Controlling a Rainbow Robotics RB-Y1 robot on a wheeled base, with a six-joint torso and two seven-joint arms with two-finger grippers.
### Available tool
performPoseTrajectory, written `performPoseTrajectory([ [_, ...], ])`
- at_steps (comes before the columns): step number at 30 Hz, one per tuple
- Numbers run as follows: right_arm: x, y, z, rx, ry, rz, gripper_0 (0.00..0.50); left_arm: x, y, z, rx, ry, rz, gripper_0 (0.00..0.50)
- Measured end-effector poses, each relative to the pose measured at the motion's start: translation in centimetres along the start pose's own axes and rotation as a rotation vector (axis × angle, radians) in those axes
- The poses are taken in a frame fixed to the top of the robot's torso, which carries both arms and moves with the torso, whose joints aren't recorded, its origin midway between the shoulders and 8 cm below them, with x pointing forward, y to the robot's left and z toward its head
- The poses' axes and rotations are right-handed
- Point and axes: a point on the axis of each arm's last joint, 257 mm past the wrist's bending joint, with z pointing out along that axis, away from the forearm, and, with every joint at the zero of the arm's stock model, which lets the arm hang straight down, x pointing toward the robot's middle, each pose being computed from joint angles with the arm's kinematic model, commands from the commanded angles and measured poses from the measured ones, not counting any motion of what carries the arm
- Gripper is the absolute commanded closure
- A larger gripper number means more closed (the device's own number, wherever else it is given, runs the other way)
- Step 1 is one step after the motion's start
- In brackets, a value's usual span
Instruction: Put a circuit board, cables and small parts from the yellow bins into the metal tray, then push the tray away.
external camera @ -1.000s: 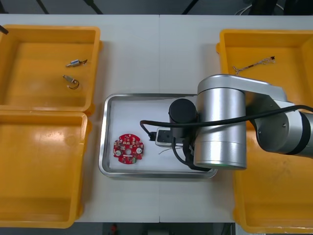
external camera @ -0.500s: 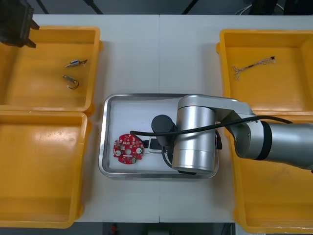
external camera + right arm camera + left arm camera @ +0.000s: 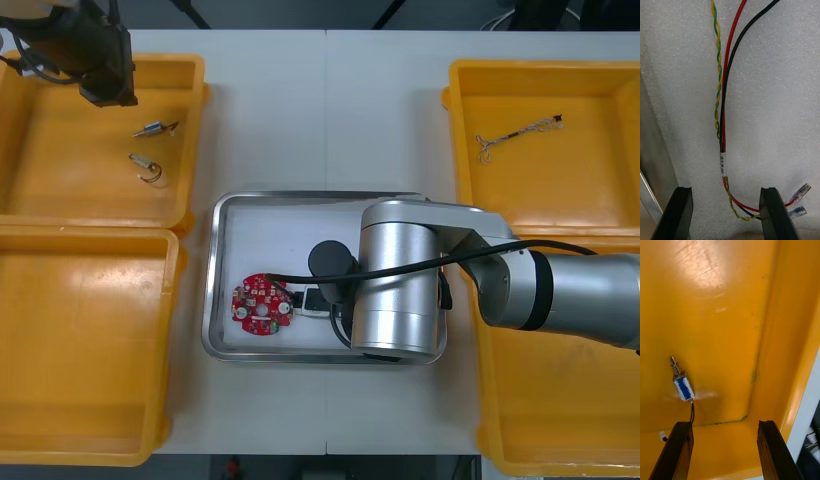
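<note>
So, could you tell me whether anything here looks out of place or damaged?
Nothing stands out. The circuit board lies flat in the metal tray, cables lie beneath the open right claw; the open left claw hangs over a yellow bin.

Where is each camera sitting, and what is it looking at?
Front view: above the arms, looking steeply down at the table; left arm over the far left yellow bin, right arm over the metal tray.
Right wrist view: on the right wrist, facing the tray's white inside; open right gripper, cables between its fingers.
Left wrist view: on the left wrist, facing the bin's floor; open left gripper, small metal part beyond.
Shared: front and left wrist views show that bin; front and right wrist, the tray.
</note>
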Motion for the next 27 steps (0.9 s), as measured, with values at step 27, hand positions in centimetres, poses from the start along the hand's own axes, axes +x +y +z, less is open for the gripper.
performPoseTrajectory([
  [27,6.8,-8.3,-10.4,-0.077,-0.068,0.503,0.0,-0.8,2.5,4.0,-0.014,-0.06,-0.169,0.0],
])
